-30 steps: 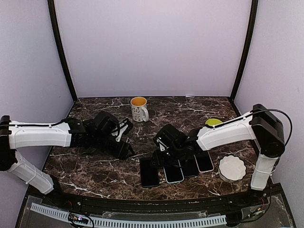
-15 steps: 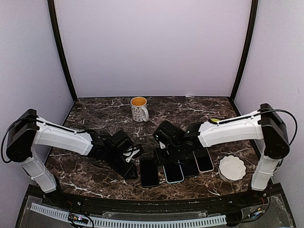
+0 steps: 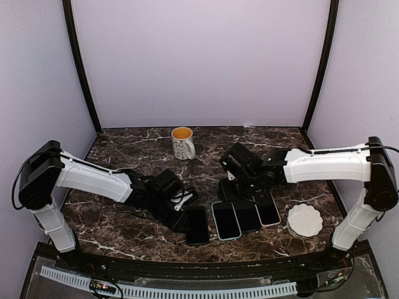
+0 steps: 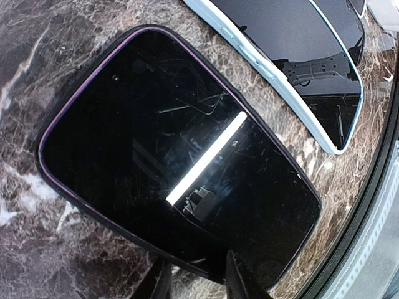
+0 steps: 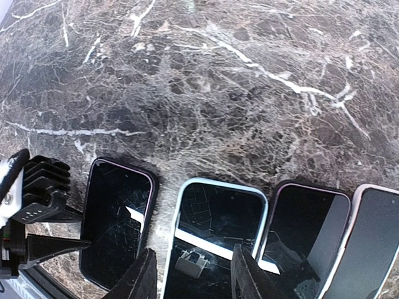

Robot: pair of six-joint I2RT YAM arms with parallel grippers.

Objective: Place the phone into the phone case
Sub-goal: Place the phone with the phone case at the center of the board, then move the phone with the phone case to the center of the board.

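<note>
A black phone (image 4: 181,168) lies flat on the marble inside a dark phone case (image 4: 81,196) with a thin purple rim; it is the leftmost of a row (image 3: 197,225). My left gripper (image 4: 198,280) sits low at its left edge (image 3: 185,215). Its fingers are narrowly apart, one fingertip (image 4: 240,277) over the screen, the other (image 4: 159,283) on the table side, nothing clamped. My right gripper (image 5: 194,280) hangs open above the light-blue-cased phone (image 5: 215,237), behind the row (image 3: 240,184).
Right of the black phone lie the light-blue-cased phone (image 3: 226,220), a dark one (image 3: 248,215) and a pale one (image 3: 268,210). A white mug (image 3: 182,142) stands at the back, a white coaster (image 3: 305,219) at the right. The table's front rim (image 4: 374,205) is close.
My left arm slid right up to the black phone and its jaws narrowed. My right gripper drew back and to the right, off the row of phones.
</note>
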